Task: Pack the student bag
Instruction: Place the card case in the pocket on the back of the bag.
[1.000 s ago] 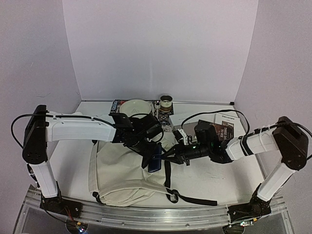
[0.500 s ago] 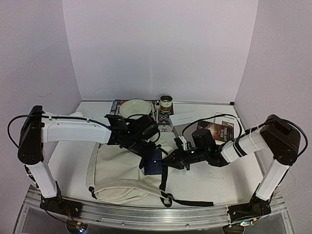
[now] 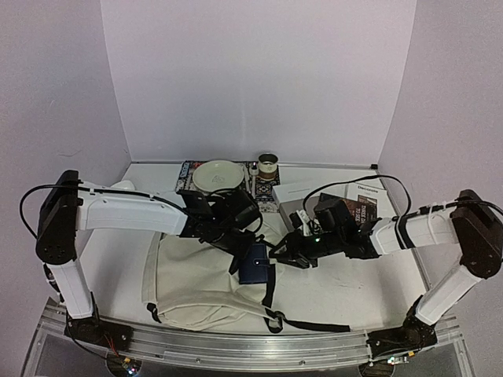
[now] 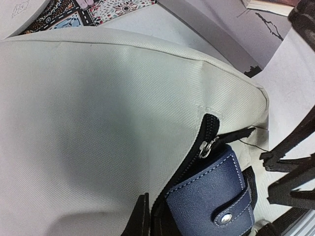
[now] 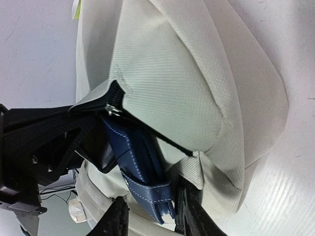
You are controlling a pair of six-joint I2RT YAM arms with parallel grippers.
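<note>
Pale lilac walls [image 3: 259, 78] close in a white counter [image 3: 346, 290]. The student bag [image 3: 196, 275] lies flat on the counter's near left half, its black straps trailing toward the front edge. The left fingers [image 3: 238, 253] are closed narrowly on the black zip edge of the bag's opening and hold that edge up off the fabric below; the left wrist view shows the zip pull [image 4: 206, 147] just above the gap. The right fingers [image 3: 277, 256] are open and empty, just off the outer end of a blue wallet [image 3: 255, 264]. The wallet's far end is tucked under the lifted zip edge, and its snap tab sits outside the opening. Along the back of the counter a white bowl [image 3: 218, 174] rests on a patterned mat [image 3: 187, 168], with a small tin [image 3: 269, 165] just beside it. To the right are a white box [image 3: 302, 191], a dark book [image 3: 357, 210] and a white booklet [image 3: 368, 191]
</note>
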